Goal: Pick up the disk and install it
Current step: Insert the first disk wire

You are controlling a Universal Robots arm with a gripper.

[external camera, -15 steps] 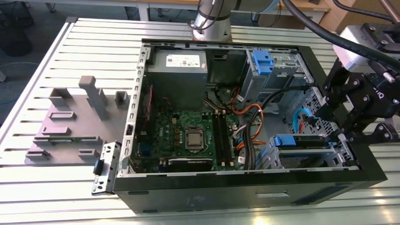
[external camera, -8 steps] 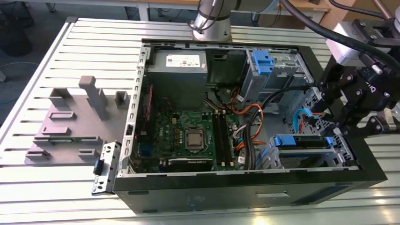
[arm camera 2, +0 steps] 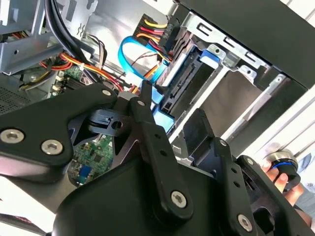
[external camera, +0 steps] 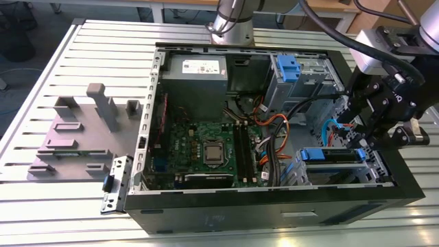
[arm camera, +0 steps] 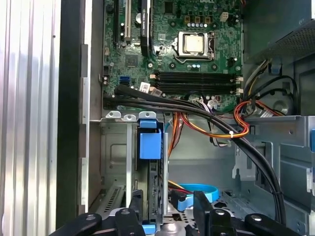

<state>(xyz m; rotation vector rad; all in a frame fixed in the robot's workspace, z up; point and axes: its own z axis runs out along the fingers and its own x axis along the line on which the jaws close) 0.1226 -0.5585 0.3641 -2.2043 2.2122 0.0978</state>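
Black 2-fingered gripper (external camera: 361,146) lowered into the open black computer tower case (external camera: 274,206), at the grey metal drive cage (external camera: 340,172) by the case's front corner. Jaws spread, one black finger (arm camera: 136,204) on each side of the flat silver disk in its blue plastic carrier bracket (arm camera: 150,145), which sits on edge in the cage slot between them; contact with the disk not discernible. Blue bracket end (external camera: 320,154) visible just beside the jaws in the exterior view. Beyond the jaws, green motherboard (arm camera: 182,44) and bundled black, orange and red cables (arm camera: 221,123). Slatted metal counter (external camera: 61,77) under the case. Fingertips of a person's hand (arm camera 2: 280,177) beside a blue-ringed knob (arm camera 2: 281,162) in the second wrist view.
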